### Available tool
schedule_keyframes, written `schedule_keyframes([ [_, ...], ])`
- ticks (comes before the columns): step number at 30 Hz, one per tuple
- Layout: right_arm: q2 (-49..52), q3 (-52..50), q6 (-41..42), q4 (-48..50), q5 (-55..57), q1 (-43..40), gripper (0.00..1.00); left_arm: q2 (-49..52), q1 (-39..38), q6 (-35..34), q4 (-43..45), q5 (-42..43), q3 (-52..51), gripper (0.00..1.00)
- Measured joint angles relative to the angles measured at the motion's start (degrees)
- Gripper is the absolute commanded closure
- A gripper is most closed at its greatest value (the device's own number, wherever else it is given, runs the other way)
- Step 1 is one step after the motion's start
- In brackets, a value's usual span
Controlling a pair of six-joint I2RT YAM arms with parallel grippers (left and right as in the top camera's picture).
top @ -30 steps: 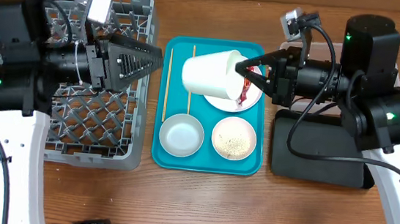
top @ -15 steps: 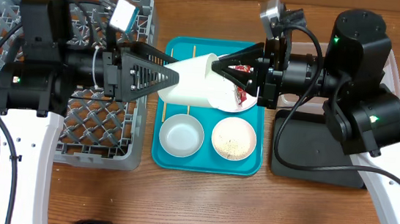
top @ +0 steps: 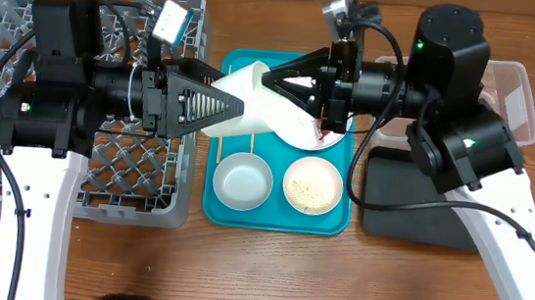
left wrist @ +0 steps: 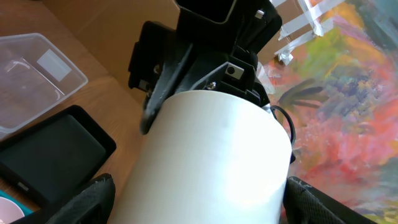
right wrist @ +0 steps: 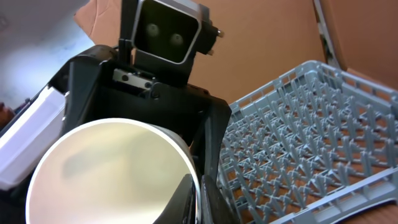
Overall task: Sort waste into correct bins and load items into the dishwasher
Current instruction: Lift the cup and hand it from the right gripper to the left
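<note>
White cup (right wrist: 112,174): mouth in right wrist view, wall in left

Bright, even light from above casts soft shadows on the table (top: 255,277); the overhead view is sharp, while the left wrist view's close cup (left wrist: 211,168) glares white toward 6 o'clock

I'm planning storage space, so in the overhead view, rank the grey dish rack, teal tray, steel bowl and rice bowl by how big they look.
1. Grey dish rack
2. Teal tray
3. Steel bowl and rice bowl: these look about alike, so they are left unranked.
</note>
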Motion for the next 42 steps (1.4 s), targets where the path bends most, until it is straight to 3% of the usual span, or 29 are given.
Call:
schedule_keyframes([
  [6,0.57,-0.02,7.02,6.69,0.55,-0.20,0.96,0.00,-0.52,-0.20,0.26,0.00,0.00,0.00],
  [11,0.57,-0.02,13.44,8.92,0.66,-1.16,0.96,0.00,-0.66,-0.17,0.37,0.00,0.00,0.08],
  [25,0.57,-0.02,16.50,5.95,0.39,-1.38,0.96,0.00,-0.63,-0.24,4.57,0.00,0.00,0.09],
  [35,0.57,-0.02,16.55,6.56,0.35,-1.42,0.96,0.00,-0.63,-2.91,8.55,0.00,0.00,0.35],
  [42,0.57,-0.02,16.59,6.56,0.48,-1.44,0.96,0.02,-0.63,-3.19,8.96,0.00,0.00,0.34],
])
